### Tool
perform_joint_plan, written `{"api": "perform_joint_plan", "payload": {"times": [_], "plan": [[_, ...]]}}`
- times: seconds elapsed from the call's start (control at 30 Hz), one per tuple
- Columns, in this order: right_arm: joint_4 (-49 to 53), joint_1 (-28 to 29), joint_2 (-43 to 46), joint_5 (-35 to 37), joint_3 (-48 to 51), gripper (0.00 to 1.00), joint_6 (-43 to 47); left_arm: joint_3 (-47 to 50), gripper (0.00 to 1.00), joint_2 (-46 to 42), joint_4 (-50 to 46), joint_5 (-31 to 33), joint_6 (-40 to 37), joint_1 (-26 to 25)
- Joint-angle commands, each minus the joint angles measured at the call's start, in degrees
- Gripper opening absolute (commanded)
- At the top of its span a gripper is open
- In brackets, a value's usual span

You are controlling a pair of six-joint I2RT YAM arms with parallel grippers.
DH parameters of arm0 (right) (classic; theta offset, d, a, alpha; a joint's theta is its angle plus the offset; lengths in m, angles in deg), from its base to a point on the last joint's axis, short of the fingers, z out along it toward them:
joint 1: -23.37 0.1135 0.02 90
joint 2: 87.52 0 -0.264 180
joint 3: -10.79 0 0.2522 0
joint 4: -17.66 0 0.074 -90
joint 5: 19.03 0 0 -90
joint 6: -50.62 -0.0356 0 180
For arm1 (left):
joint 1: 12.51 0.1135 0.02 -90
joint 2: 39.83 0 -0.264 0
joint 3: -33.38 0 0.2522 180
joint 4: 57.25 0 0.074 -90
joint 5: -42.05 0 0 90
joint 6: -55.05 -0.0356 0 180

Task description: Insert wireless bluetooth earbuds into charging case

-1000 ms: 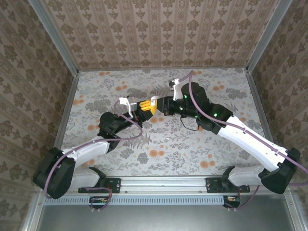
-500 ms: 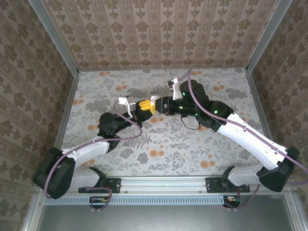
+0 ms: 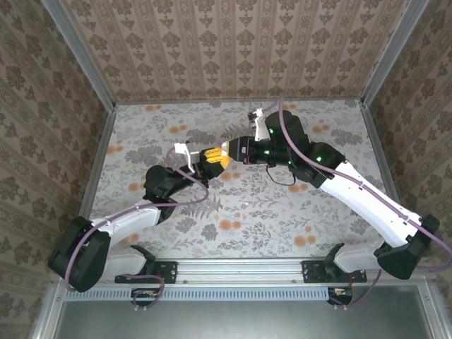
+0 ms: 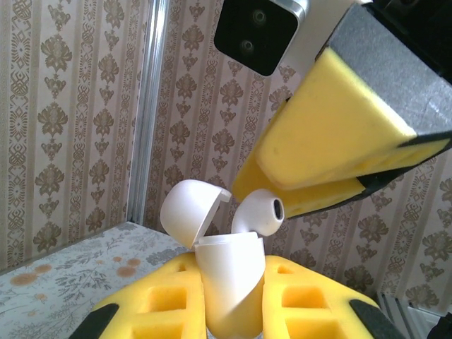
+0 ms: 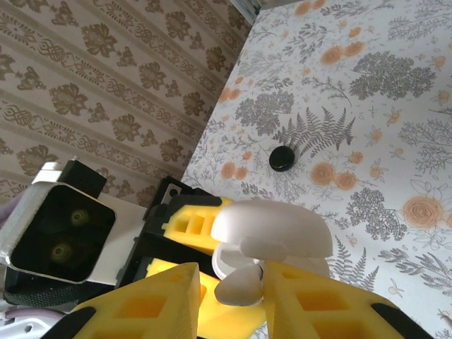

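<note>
The charging case point(image 4: 229, 282) stands with its long axis in line with the fingers of the left tool point(image 3: 204, 164). Its open mouth points away from that tool's wrist and toward the right tool point(image 3: 221, 152). Its domed lid point(image 4: 186, 215) is swung back on the hinge to the left in the left wrist view. The left tool is closed narrowly on the case body, with a yellow pad pressed to each side. At the mouth of the case sits the white earbud point(image 4: 255, 212), its lower part at the rim and its dark round opening turned to the right in that view. Whether it is seated in its well cannot be told. The right tool is partly open at the earbud, which is not pinched between its yellow fingertips. The two tools meet tip to tip above the floral bench point(image 3: 318, 226), a little left of centre. The left arm lies low, reaching from its near-left base up toward the middle. The right arm climbs from its near-right base to a bent elbow, then turns its wrist leftward. A small black roundish piece point(image 5: 282, 158) lies flat on the bench, well apart from the case.
</note>
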Motion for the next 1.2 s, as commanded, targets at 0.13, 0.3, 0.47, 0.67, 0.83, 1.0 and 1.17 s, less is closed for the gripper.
{"api": "perform_joint_plan", "payload": {"times": [0.13,0.3,0.47,0.67,0.83,1.0,1.17], "plan": [[7.0,-0.6,-1.9,-1.1,-4.1,0.29,1.8,-1.3,0.00,0.2,3.6,-1.0,0.8,-0.3],[11.5,-0.6,-3.1,-0.7,-5.8,0.35,2.2,-1.4,0.00,0.6,3.2,-1.0,0.6,-0.2],[14.1,-0.7,-4.1,-0.5,-7.3,0.35,2.5,-1.6,0.00,1.2,3.2,-1.4,0.3,-0.3],[14.9,-1.2,-5.9,-1.3,-8.3,0.20,3.4,-1.6,0.00,1.0,3.1,-1.6,0.4,-0.3],[15.3,-2.1,-5.8,-3.1,-8.6,0.14,5.1,-1.0,0.00,0.6,2.5,-1.6,-0.1,-0.2],[16.2,-3.7,-4.9,-5.8,-8.6,0.13,8.2,-1.0,0.00,0.1,2.0,-5.5,0.7,0.4],[16.7,-5.3,-4.2,-9.3,-8.6,0.24,9.3,-1.4,0.00,-0.2,2.0,-8.7,2.6,1.5]]}}
